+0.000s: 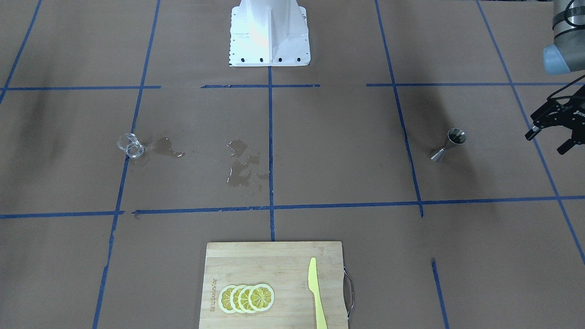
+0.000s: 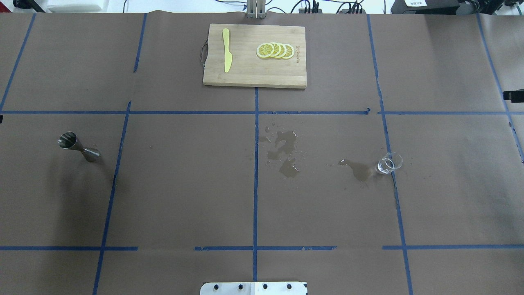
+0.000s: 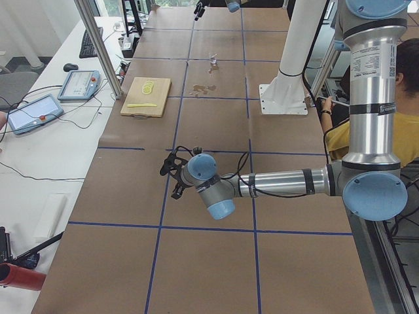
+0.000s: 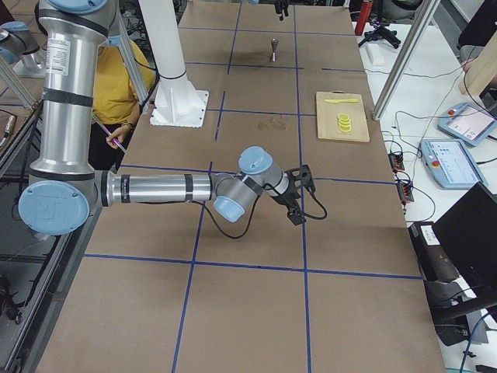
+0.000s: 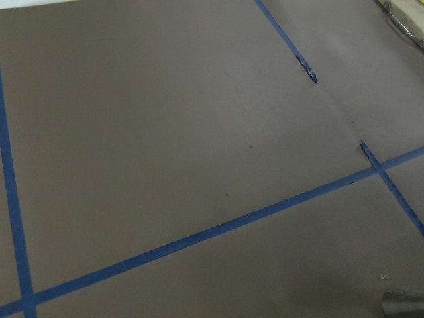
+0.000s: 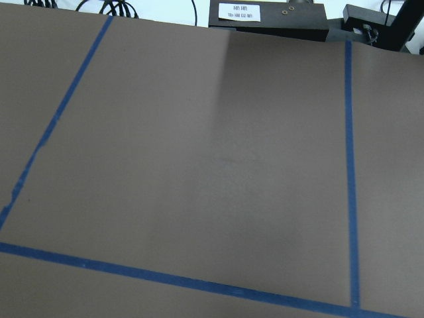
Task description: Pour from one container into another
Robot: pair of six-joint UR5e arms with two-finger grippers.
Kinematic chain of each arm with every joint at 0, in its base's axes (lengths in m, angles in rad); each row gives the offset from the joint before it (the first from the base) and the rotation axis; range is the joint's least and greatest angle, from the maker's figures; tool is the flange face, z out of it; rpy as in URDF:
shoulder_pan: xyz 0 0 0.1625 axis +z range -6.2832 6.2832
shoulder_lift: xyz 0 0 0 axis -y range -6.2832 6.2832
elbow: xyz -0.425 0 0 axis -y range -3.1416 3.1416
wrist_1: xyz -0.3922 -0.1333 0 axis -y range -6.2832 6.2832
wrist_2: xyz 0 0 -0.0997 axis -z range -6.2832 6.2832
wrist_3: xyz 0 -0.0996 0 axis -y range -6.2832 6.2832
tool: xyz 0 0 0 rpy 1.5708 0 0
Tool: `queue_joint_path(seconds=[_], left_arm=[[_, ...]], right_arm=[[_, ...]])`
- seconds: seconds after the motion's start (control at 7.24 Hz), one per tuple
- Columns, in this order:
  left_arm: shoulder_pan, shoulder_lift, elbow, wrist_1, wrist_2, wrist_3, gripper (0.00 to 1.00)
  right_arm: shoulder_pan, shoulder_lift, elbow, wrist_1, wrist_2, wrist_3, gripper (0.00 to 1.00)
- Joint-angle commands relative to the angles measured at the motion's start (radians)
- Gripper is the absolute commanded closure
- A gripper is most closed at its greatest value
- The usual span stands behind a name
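The clear glass tumbler (image 2: 389,163) stands on the brown paper toward the robot's right, and looks upright in the exterior left view, tumbler (image 3: 213,63). A wet patch lies right beside it. The steel jigger (image 2: 77,146) stands upright far off on the robot's left, jigger (image 1: 450,145). A sliver of it shows at the bottom right of the left wrist view, jigger (image 5: 404,305). My left gripper (image 1: 545,143) hovers open and empty just outboard of the jigger. My right gripper (image 4: 299,196) hangs over bare paper far from the tumbler; it is open.
Puddles of spilled liquid (image 2: 284,153) darken the paper in the middle and next to the tumbler. A wooden cutting board (image 2: 254,78) with lemon slices (image 2: 275,50) and a yellow knife (image 2: 226,55) sits at the far edge. The white robot base (image 1: 269,34) stands at the near middle.
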Motion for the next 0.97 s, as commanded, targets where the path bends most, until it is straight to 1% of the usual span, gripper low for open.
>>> queue_joint_path(seconds=[0.0,0.14,0.28,0.41,0.55,0.69,0.83], left_arm=[[-0.058,-0.004,-0.082,0.289,-0.025,0.21,0.01],[-0.061,-0.006,-0.101,0.387,-0.049,0.277,0.01],[-0.078,-0.006,-0.113,0.438,-0.052,0.328,0.01],[-0.099,-0.007,-0.116,0.533,-0.052,0.382,0.01],[-0.119,-0.015,-0.156,0.66,-0.052,0.384,0.0],[-0.144,-0.013,-0.177,0.737,-0.052,0.385,0.0],[-0.155,-0.009,-0.19,0.787,-0.051,0.388,0.0]], right_arm=[[0.192,0.013,-0.001,-0.262,0.202,-0.326,0.0],[0.214,0.017,0.002,-0.447,0.265,-0.335,0.0],[0.221,0.017,0.013,-0.552,0.288,-0.34,0.0],[0.221,0.003,0.012,-0.559,0.287,-0.352,0.0],[0.213,-0.003,0.006,-0.564,0.287,-0.41,0.0],[0.199,0.002,0.012,-0.615,0.29,-0.466,0.0],[0.193,0.005,0.048,-0.705,0.293,-0.52,0.0]])
